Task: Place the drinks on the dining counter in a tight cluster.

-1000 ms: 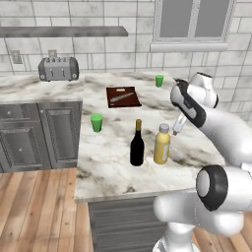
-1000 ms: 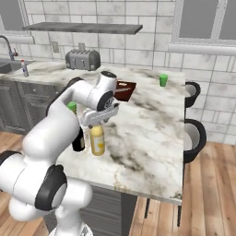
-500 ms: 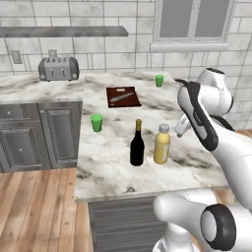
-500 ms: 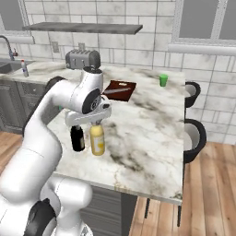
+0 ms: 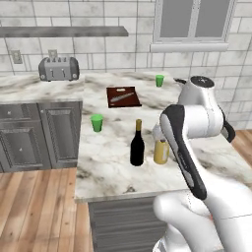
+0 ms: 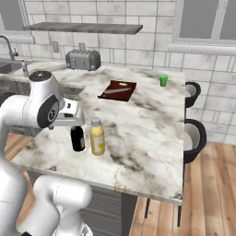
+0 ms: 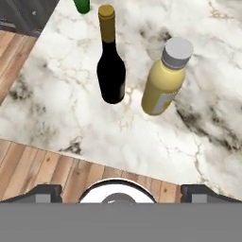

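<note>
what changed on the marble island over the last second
The arm swung up and back toward the near edge, and the small clear bottle seen beside its gripper earlier is now lost from sight. The wine bottle, the yellow bottle, both green cups and the cutting board stayed put.

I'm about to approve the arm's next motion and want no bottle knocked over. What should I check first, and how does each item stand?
1. Wine bottle upright on the dining counter: ok.
2. Yellow bottle upright beside it, a narrow gap between them: ok.
3. Small clear red-capped bottle placed with the other two: cannot tell; it is not seen beside them.
4. Gripper state: open and empty; the fingertips in the hand view are wide apart.
5. Hand clear of both bottles: ok, the hand view looks down on them from above.
6. Green cup apart from the bottles: ok.
</note>
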Robot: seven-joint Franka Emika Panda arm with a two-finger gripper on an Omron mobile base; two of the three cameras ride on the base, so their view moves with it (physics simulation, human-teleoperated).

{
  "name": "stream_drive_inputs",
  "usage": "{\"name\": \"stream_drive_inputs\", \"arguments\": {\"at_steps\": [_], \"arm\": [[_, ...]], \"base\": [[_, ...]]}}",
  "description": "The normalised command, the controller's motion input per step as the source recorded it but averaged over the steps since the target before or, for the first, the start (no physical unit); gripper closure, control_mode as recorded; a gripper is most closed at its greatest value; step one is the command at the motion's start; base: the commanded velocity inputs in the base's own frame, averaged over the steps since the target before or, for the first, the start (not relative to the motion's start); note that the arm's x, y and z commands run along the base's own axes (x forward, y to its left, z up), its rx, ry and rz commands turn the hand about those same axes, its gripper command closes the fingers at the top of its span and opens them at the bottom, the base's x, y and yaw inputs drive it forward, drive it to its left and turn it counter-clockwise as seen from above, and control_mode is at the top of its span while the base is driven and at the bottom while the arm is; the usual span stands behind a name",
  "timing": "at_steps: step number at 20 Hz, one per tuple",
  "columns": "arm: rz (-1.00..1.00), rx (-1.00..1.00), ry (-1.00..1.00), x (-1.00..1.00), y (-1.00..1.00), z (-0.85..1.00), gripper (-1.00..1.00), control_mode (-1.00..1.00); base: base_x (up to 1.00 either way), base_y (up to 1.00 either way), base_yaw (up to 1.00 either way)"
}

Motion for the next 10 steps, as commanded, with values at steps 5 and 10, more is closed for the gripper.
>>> {"name": "stream_drive_inputs", "arguments": {"at_steps": [5,10], "arm": [[-0.46,0.0,-0.05,-0.55,0.52,0.42,-1.0,-1.0],[0.04,0.05,-0.01,-0.81,-0.07,0.76,-1.0,-1.0]], "base": [[0.0,0.0,0.0],[0.0,0.0,0.0]]}}
